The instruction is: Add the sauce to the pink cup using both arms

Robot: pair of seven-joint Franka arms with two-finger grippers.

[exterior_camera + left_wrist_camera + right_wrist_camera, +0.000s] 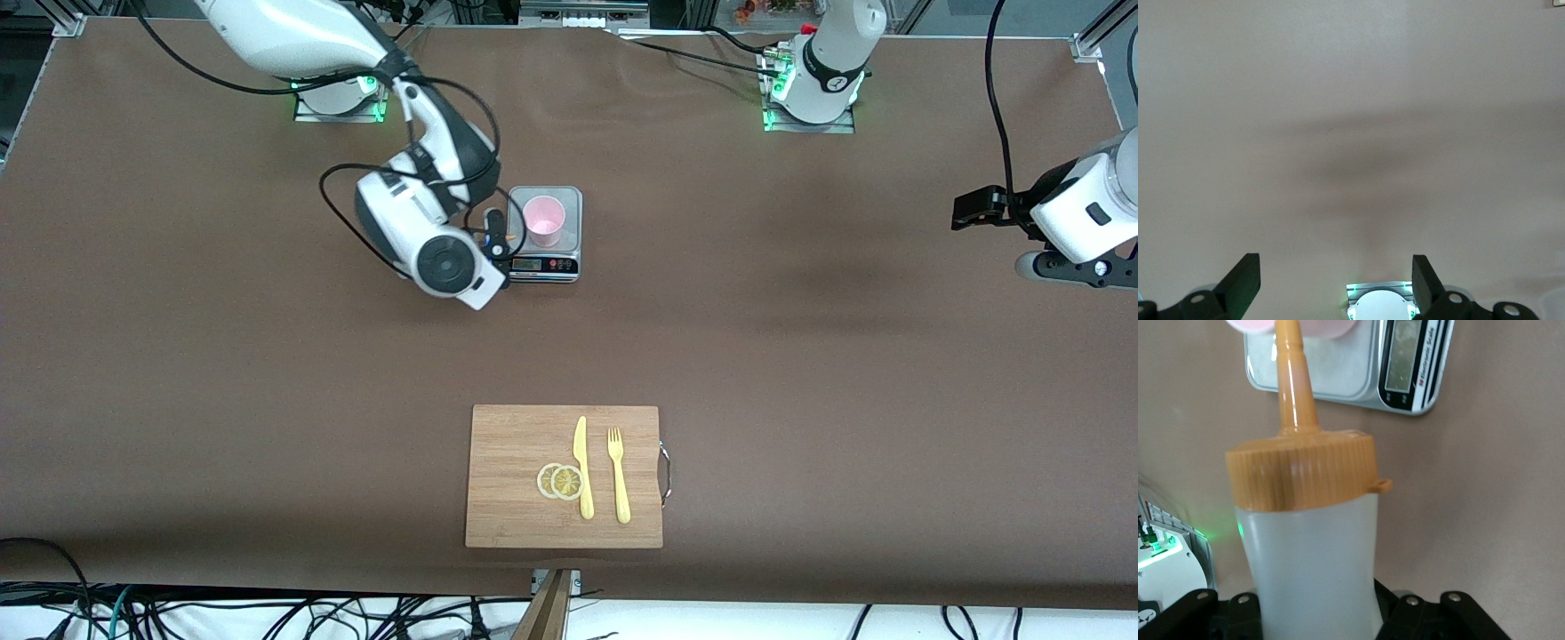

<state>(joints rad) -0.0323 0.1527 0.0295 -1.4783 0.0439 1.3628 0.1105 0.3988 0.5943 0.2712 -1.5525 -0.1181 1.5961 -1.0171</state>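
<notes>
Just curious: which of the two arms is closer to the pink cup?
The right. Its end effector holds the sauce bottle right beside the pink cup on the scale; the left end effector waits open at the table's edge.

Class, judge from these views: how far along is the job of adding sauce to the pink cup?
Done: the pink cup stands on the scale, and the right gripper is shut on the sauce bottle. In hand: its orange nozzle is tipped toward the cup. Left: no sauce is visible yet in the cup. The left gripper waits open over bare table near its own end.
</notes>
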